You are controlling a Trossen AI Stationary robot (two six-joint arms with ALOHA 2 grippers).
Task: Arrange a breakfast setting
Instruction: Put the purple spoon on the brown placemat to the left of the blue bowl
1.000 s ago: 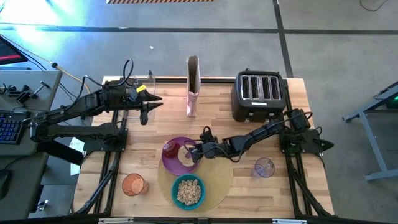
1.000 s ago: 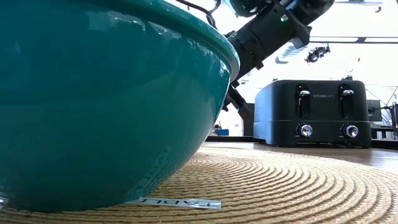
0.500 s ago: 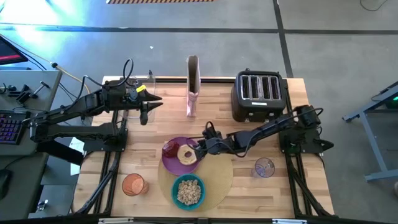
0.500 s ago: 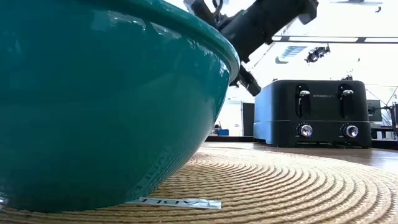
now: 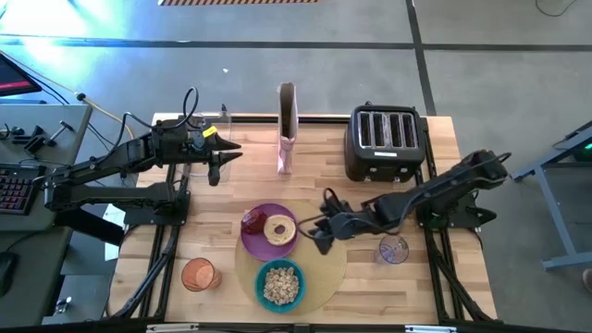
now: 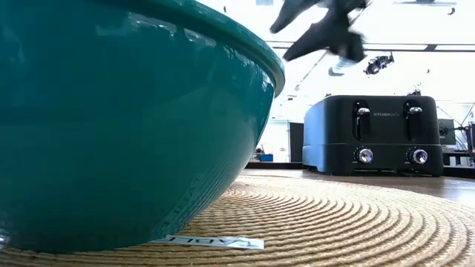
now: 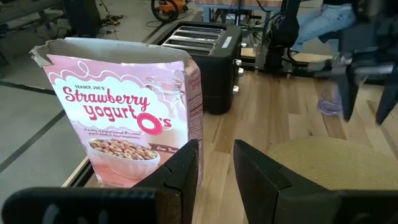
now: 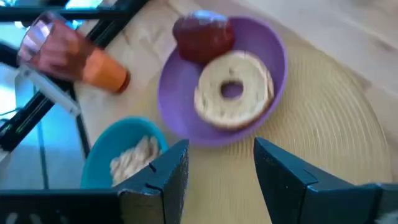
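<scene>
Bagel (image 5: pixel 278 228) and red fruit (image 5: pixel 252 220) on purple plate (image 5: pixel 262 246), overlapping round mat (image 5: pixel 328 268). Right gripper (image 5: pixel 317 231) just right of plate, fingers spread, empty. Left gripper (image 5: pixel 215 170) far left, fingers apart, empty. Teal bowl (image 5: pixel 279 284) of cereal on near mat.

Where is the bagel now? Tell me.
In the high view, the bagel lies on the purple plate, beside the red fruit, just left of the open right gripper.

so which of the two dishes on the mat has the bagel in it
The purple plate, at the mat's far left edge; it holds the bagel beside a red fruit. The smaller teal bowl nearer the front holds only cereal.
</scene>
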